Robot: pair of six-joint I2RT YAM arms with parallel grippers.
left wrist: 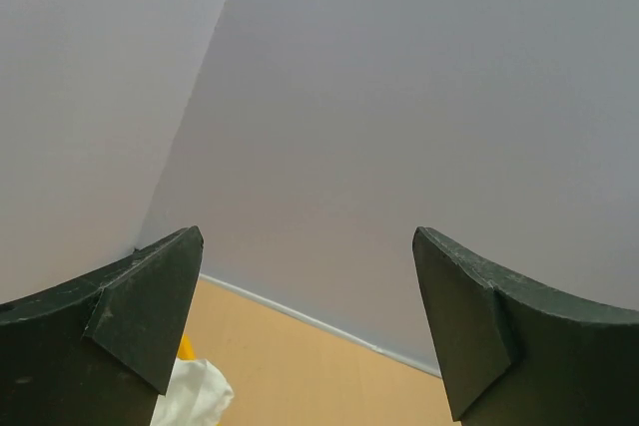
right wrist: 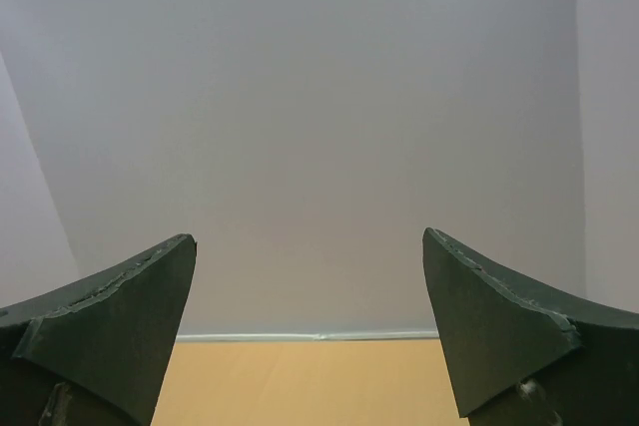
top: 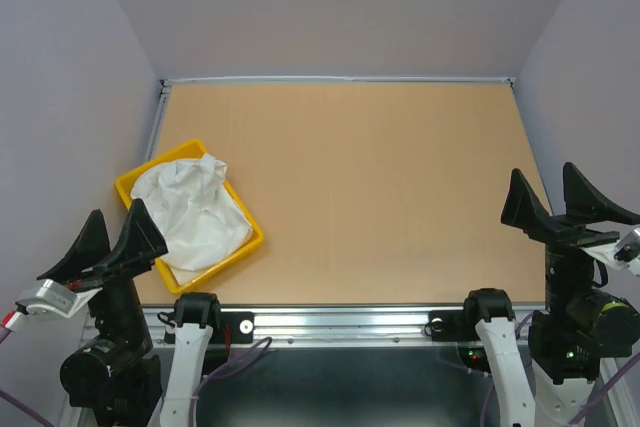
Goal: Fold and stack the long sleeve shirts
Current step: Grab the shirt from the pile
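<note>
By my reading the job is at its very start: nothing is folded and nothing is stacked. The long sleeve shirts [top: 195, 209] lie as one crumpled white heap inside the yellow tray [top: 252, 243], which sits on the near left part of the table [top: 400, 197], turned at an angle to the table's edge. The cloth is bunched up and fills most of the tray. I cannot make out a collar, buttons or a sleeve, and I cannot tell how many garments are in the heap. From the middle across to the right and back to the far wall, the tan tabletop shows no folded piece and no pile begun. My left pincer [top: 117, 211] hangs raised at the near left corner, close to the tray but apart from it, its two dark fingers spread wide with nothing between them. Its own camera shows mostly wall, with a scrap of white cloth and a sliver of yellow low at the left. My right pincer [top: 543, 171] hangs raised at the near right, well apart from the tray, likewise spread wide and holding nothing; its camera shows only wall and the far strip of table. So, as I judge it, everything is left to do: lift a shirt out of the tray, lay it flat on the table, fold it, then do the same for any other and set them one on another.
</note>
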